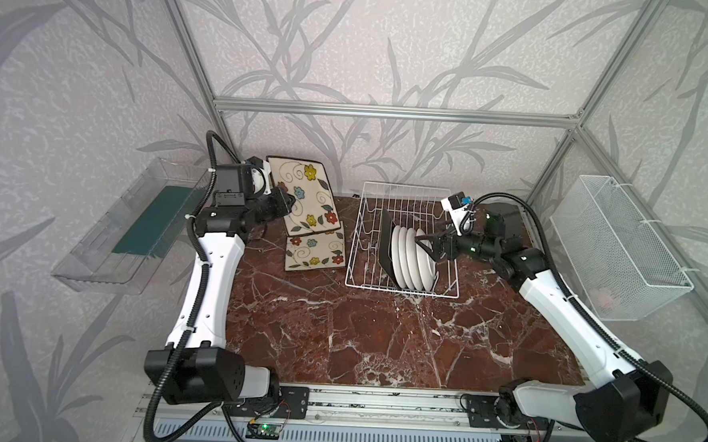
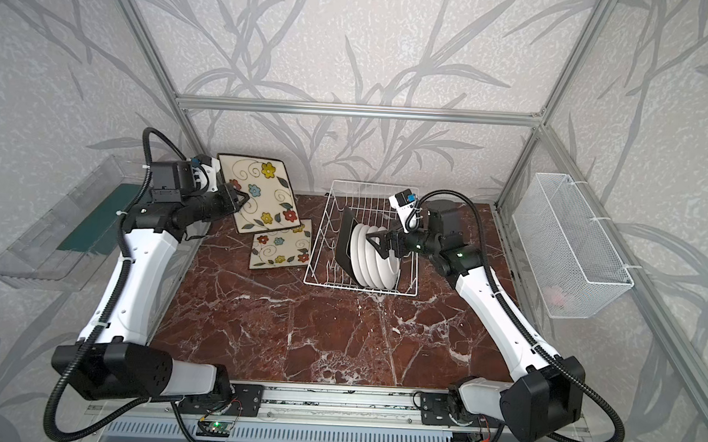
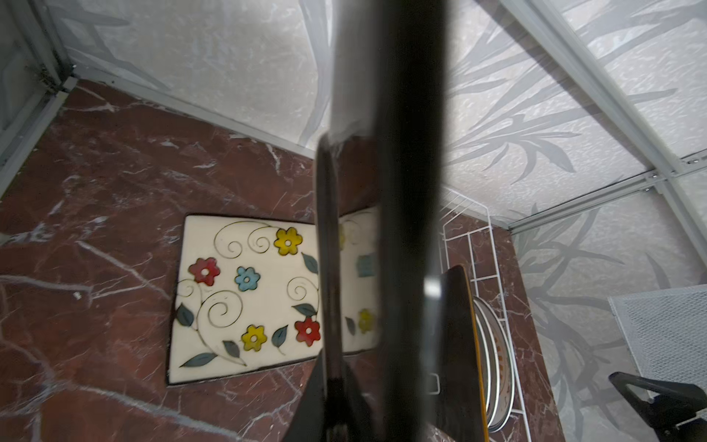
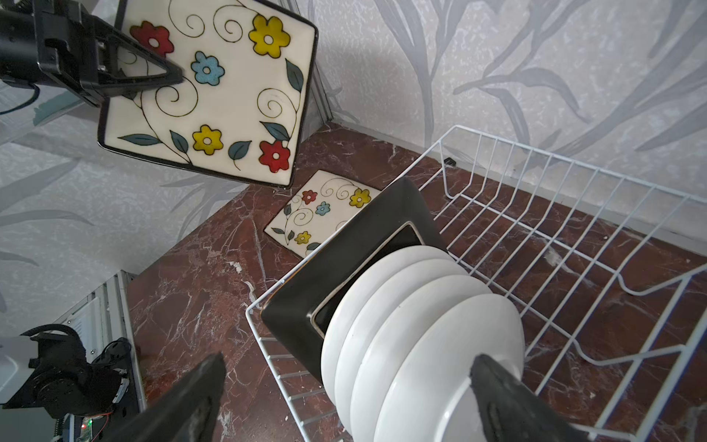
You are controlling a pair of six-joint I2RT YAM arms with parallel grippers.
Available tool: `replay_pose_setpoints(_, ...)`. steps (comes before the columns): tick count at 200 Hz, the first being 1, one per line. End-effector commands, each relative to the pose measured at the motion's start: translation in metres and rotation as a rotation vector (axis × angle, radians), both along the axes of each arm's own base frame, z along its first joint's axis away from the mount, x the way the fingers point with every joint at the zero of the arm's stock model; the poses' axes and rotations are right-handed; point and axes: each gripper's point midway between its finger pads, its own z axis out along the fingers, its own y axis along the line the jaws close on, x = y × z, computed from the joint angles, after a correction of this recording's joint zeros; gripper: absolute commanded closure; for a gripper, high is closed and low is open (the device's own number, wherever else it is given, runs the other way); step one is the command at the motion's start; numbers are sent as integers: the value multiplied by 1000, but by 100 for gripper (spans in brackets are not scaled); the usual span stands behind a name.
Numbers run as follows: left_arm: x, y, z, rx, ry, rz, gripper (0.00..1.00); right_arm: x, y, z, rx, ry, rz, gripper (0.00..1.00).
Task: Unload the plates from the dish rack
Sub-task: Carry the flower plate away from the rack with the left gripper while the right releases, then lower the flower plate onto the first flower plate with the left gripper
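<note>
My left gripper [image 1: 284,201] [image 2: 239,199] is shut on the edge of a square flower-painted plate [image 1: 308,194] [image 2: 262,194] [image 4: 214,88], held tilted above the table's back left. A second square plate [image 1: 315,253] [image 3: 245,298] lies flat on the marble under it. The white wire dish rack [image 1: 353,247] [image 4: 572,160] holds one black-backed square plate [image 1: 384,240] [image 4: 344,268] and several round white plates [image 1: 413,256] [image 4: 421,325], all on edge. My right gripper [image 1: 426,244] [image 4: 346,386] hangs open over the round plates, gripping nothing.
A clear plastic tray [image 1: 106,234] hangs on the left wall and a fine-mesh white basket [image 1: 617,248] on the right. Aluminium frame posts and the papered back wall stand close behind the rack. Brown marble tabletop [image 1: 379,335] stretches in front.
</note>
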Motion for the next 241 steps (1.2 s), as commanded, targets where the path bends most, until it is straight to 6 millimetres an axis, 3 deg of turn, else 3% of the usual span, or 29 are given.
replay_pose_setpoints(1,5,-1,48,44,-170,-57,100,0,1,15,-10,-42,9,1)
replay_pose_setpoints(54,20,-4,18,45,-103,-124,100,-1,5,2,-31,-85,23,1)
replay_pose_setpoints(96,32,1,-22,79,15,-163,100,-7,17,-6,-30,-109,83,1)
replay_pose_setpoints(139,39,-1,-39,70,35,-198,100,-6,24,-6,-55,-125,93,1)
replay_pose_setpoints(241,60,10,-99,19,162,-238,100,-7,35,-12,-80,-136,126,1)
